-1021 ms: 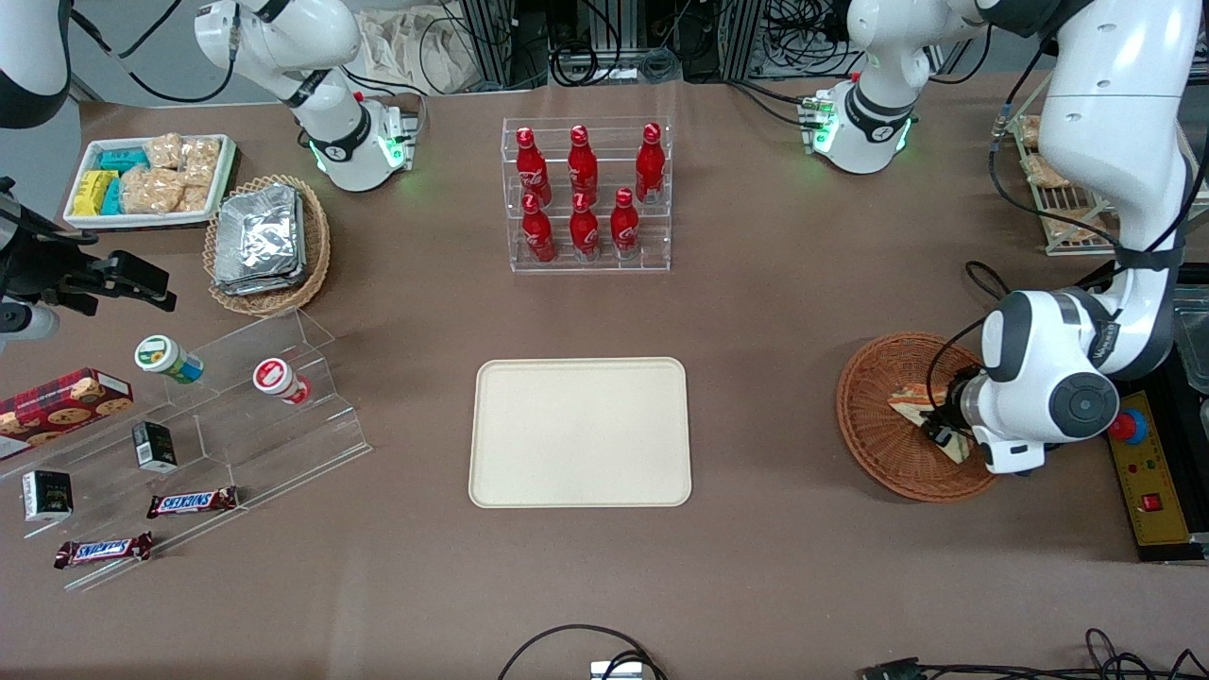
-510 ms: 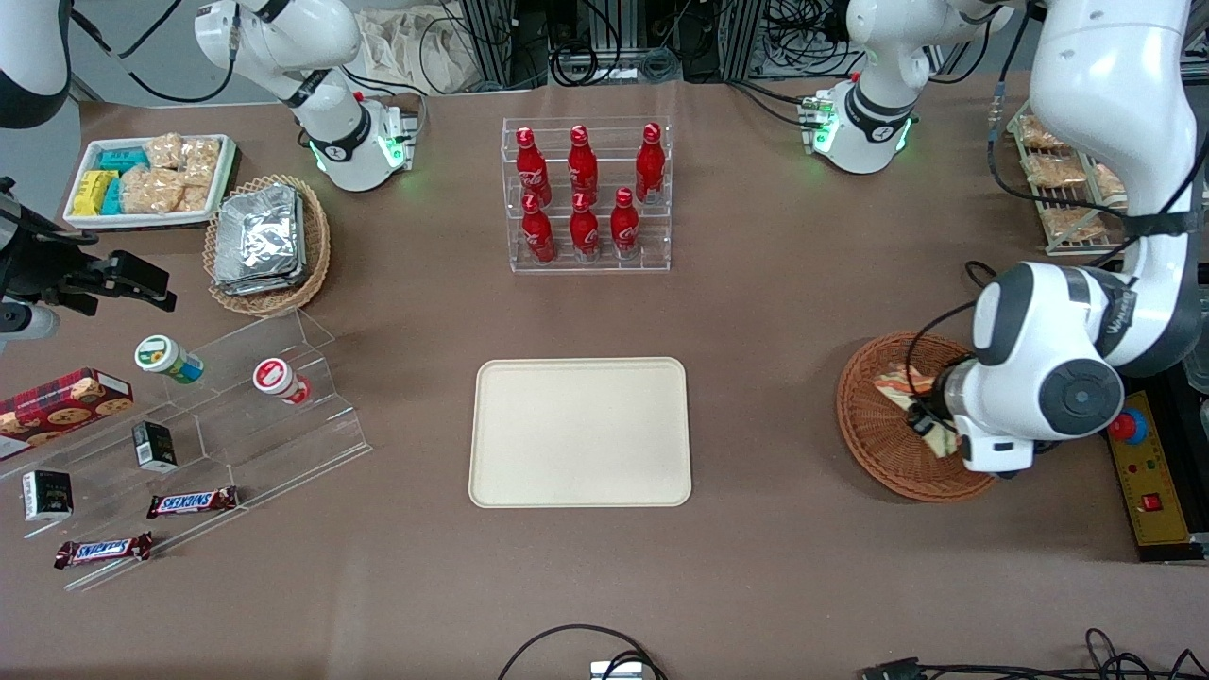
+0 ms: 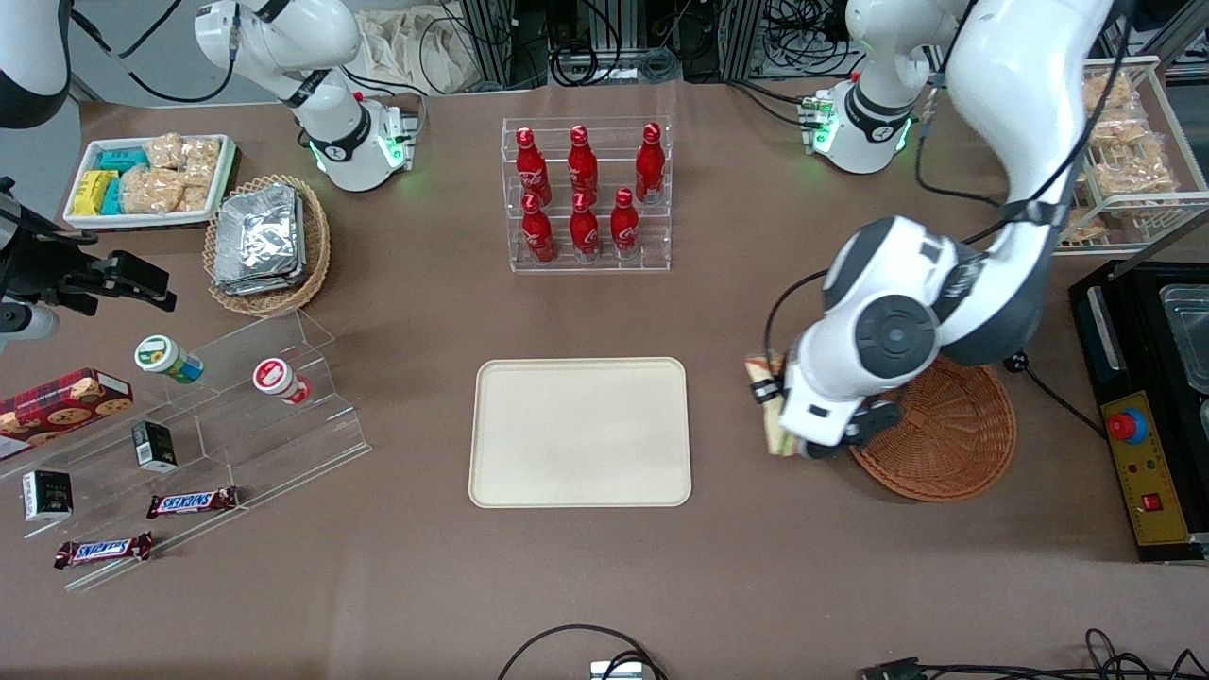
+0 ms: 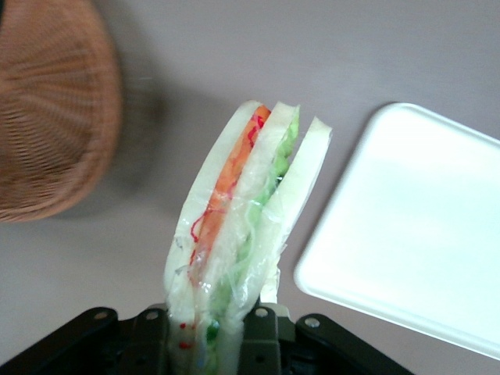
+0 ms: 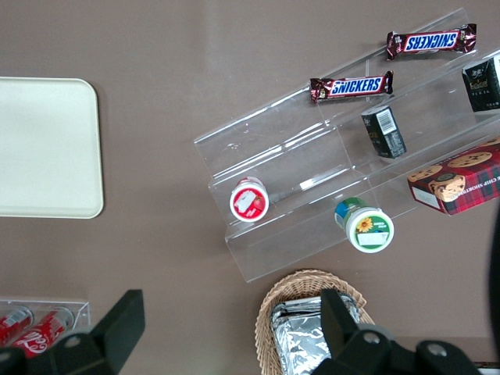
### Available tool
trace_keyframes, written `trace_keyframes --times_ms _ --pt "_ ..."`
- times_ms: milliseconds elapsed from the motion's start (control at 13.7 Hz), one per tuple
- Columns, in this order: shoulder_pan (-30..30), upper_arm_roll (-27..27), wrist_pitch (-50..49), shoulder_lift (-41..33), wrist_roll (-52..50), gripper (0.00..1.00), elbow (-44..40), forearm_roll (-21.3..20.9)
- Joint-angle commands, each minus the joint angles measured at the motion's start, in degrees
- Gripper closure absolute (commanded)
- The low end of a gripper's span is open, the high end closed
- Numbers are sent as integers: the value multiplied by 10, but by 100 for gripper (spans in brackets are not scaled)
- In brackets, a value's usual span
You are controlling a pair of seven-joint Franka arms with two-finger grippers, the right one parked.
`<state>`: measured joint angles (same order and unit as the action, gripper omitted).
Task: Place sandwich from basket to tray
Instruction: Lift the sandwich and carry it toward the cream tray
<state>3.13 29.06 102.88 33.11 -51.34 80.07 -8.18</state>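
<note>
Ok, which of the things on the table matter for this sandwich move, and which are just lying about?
In the job:
sandwich, clamped in the gripper above bare table between basket and tray
basket
tray

Lying about:
cola bottles
foil packs
Snickers bars
cookie box

left arm raised, end effector point(image 4: 223, 344) clamped

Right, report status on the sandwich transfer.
Left end effector shut on wrapped triangular sandwich, airborne between brown wicker basket and cream rectangular tray. Tray bare, path unobstructed.
</note>
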Motion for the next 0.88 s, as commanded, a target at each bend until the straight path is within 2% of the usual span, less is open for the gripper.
trace_keyframes --times_ms 0,219,292,438,583,656,802 --pt "55 -1 37 73 11 100 -72 -2" --pt "99 -2 93 124 19 100 -75 -10" --pt "118 -5 126 148 19 94 -79 -24" --pt "131 -5 149 172 12 94 -76 -87" --pt "131 -5 149 173 12 95 -71 -98" --pt "130 -5 149 173 12 90 -69 -97" --pt "131 -6 153 177 -9 0 -60 -98"
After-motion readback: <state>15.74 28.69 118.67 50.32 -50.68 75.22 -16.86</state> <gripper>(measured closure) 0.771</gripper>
